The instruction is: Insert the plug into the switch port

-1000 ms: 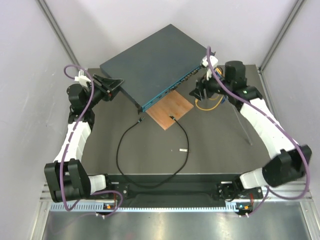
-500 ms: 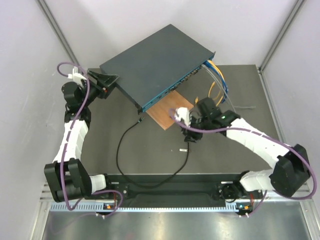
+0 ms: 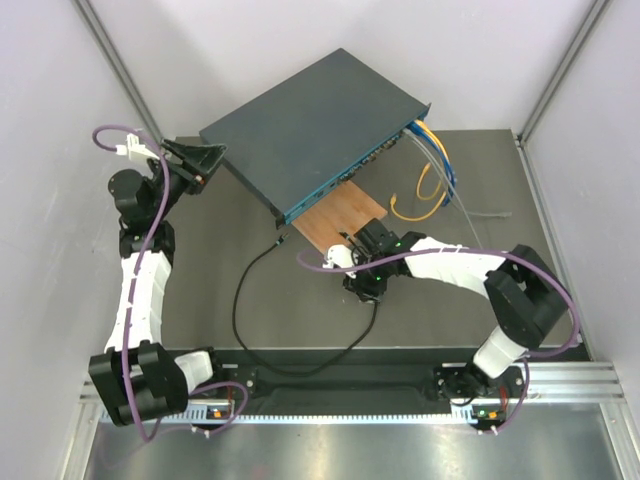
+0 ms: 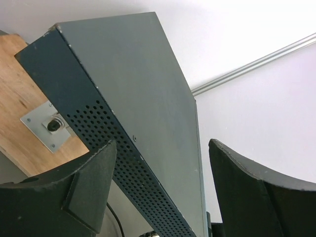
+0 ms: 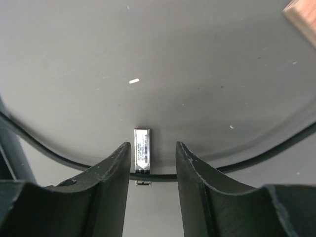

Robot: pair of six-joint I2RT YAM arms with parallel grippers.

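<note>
While the right gripper (image 5: 151, 152) hangs open astride a small silver-black stick (image 5: 142, 150), the tiny dark plug (image 3: 281, 241) of the thin black cable (image 3: 236, 305) lies on the table at about 6 o'clock of the large blue-grey switch (image 3: 310, 125). It's probably light with a floppy lead, so pinch the stiff plug body. The left gripper (image 4: 163, 144) is open at the switch's 9 o'clock corner.

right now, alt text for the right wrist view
The open right claw frames a small silver stick lying on the grey table. A thin black cable curves across by the stick's near end, and a brown board corner shows top right.

My left arm (image 3: 140, 290) and right arm (image 3: 455, 262) wear white shells between black joints, with purple cables (image 3: 312, 266) looping alongside. My fingers (image 5: 98, 197) are matte black.
</note>
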